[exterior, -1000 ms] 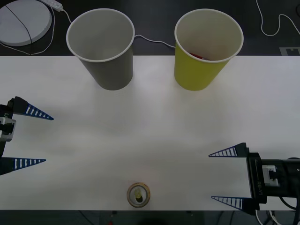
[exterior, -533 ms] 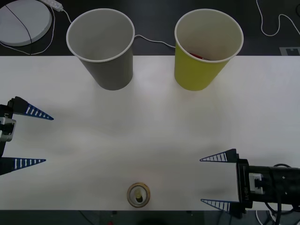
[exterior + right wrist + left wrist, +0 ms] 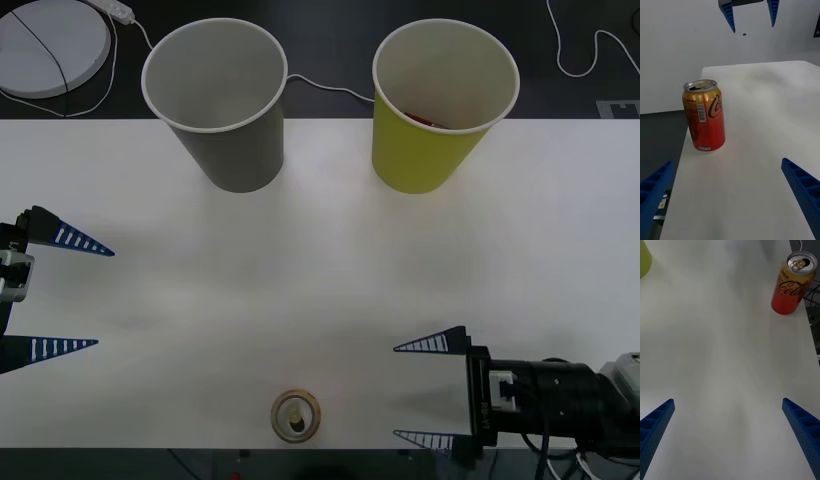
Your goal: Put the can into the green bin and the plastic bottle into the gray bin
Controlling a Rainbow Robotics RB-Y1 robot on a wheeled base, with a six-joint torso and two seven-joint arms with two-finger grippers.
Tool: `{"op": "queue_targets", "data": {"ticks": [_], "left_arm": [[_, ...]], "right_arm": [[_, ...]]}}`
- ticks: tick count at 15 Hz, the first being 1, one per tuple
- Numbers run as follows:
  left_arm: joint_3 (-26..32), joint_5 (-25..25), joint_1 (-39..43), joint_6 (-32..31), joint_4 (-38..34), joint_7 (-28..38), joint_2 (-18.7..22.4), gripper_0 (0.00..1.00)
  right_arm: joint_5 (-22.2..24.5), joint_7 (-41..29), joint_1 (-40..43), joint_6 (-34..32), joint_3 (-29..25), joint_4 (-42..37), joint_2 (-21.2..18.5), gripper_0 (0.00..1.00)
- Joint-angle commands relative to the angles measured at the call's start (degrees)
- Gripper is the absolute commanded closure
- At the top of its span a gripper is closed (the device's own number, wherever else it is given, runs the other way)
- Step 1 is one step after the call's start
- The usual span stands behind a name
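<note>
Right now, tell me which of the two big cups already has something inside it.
The green bin, the yellow-green cup on the robot's right: a red sliver shows inside against its wall. The gray bin beside it shows only its bare inside.

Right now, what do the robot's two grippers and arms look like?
Both grippers have two blue, ribbed, wedge-shaped fingers tapering to points, with pale stripes across the ribs. The right gripper sits on a black boxy wrist block with black cables trailing behind it. The left gripper joins a black and grey mount at the table's edge.

White table: can, 2 cups.
</note>
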Motion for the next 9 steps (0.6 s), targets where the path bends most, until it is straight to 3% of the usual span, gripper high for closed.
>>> {"op": "queue_targets", "data": {"ticks": [1,9], "left_arm": [[0.0,0.0,0.0,0.0,0.0,0.0,0.0,0.00],[0.0,0.0,0.0,0.0,0.0,0.0,0.0,0.00]], "right_arm": [[0.0,0.5,-0.6,2.6,3.0,0.7,1.1,0.00],[-1.9,1.3,-1.9,12.2,14.2,0.8,3.5,0.00]]}}
